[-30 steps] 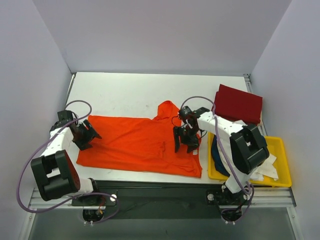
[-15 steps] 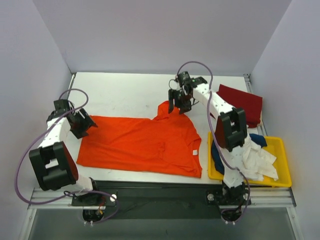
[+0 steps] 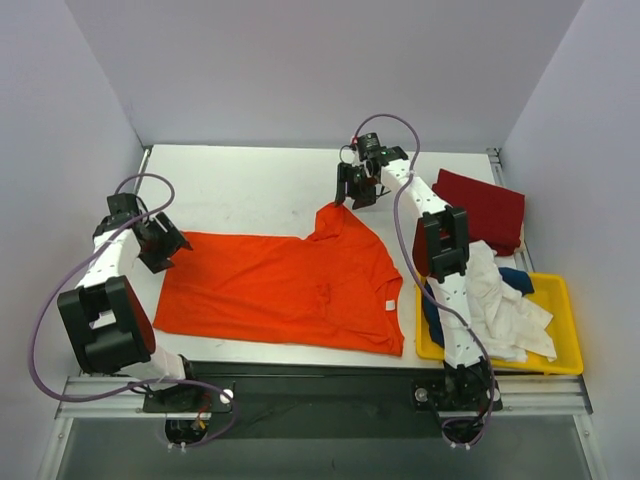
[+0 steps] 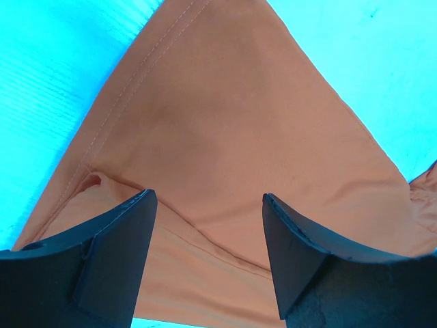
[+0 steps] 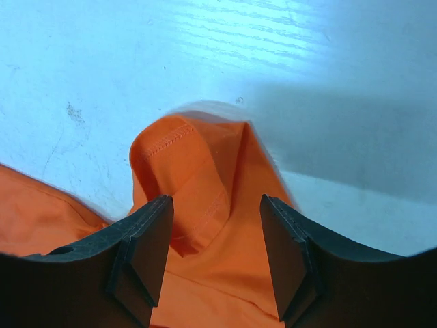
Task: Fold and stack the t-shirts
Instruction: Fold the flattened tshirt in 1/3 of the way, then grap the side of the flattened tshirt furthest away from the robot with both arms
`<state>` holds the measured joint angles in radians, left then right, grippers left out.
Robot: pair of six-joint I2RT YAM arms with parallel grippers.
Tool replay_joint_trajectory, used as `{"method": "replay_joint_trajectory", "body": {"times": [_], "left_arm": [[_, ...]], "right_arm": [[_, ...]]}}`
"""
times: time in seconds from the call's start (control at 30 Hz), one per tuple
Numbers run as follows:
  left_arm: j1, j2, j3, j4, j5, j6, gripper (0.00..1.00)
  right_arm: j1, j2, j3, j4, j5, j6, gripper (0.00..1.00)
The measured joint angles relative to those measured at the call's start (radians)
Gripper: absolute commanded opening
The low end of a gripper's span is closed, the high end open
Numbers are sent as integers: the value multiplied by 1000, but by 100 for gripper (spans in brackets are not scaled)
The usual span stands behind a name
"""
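Orange cloth fills the middle of the white table (image 3: pixel 240 185): the orange t-shirt (image 3: pixel 285 290) lies spread flat, soft and matte, with shallow creases and a small pale tag near its right hem. One sleeve rises to a point at the far edge. In the right wrist view that sleeve (image 5: pixel 194 160) is bunched into a small upright peak, its double-stitched hem showing and its outline a little blurred.

The right gripper (image 3: pixel 350 192) hangs over this sleeve tip. Its black fingers (image 5: pixel 147 253) stand apart on either side of the peak and do not clamp it.

The left gripper (image 3: pixel 162 243) is at the shirt's far left corner. In the left wrist view its fingers (image 4: pixel 109 263) are likewise spread wide, with the corner of the cloth (image 4: pixel 225 123) lying flat between them, a stitched seam along its edge and a low fold near the left finger.

At the far right of the table a dark red t-shirt (image 3: pixel 485 208) lies folded into a rough rectangle.

Nearer, by the right arm's base, sits a rectangular yellow plastic bin (image 3: pixel 562 358). It holds a rumpled heap of white t-shirts (image 3: pixel 505 305) that spills over its rim towards the red one. Navy blue cloth (image 3: pixel 430 312) shows against its left wall and again at the far side.
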<state>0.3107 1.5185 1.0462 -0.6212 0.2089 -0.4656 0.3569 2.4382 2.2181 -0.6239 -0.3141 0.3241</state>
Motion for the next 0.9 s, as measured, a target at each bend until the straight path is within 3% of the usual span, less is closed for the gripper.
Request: {"method": "replay_joint_trajectory", "body": {"times": [0.53, 0.8, 0.9], "left_arm": [[-35, 39, 6, -1, -25, -6, 73], [-42, 88, 66, -5, -48, 11, 73], [-42, 115, 101, -6, -56, 25, 73]], "right_arm": [[0, 92, 44, 108, -42, 35, 49], [0, 96, 61, 137, -31, 42, 33], [0, 96, 61, 142, -30, 42, 34]]}}
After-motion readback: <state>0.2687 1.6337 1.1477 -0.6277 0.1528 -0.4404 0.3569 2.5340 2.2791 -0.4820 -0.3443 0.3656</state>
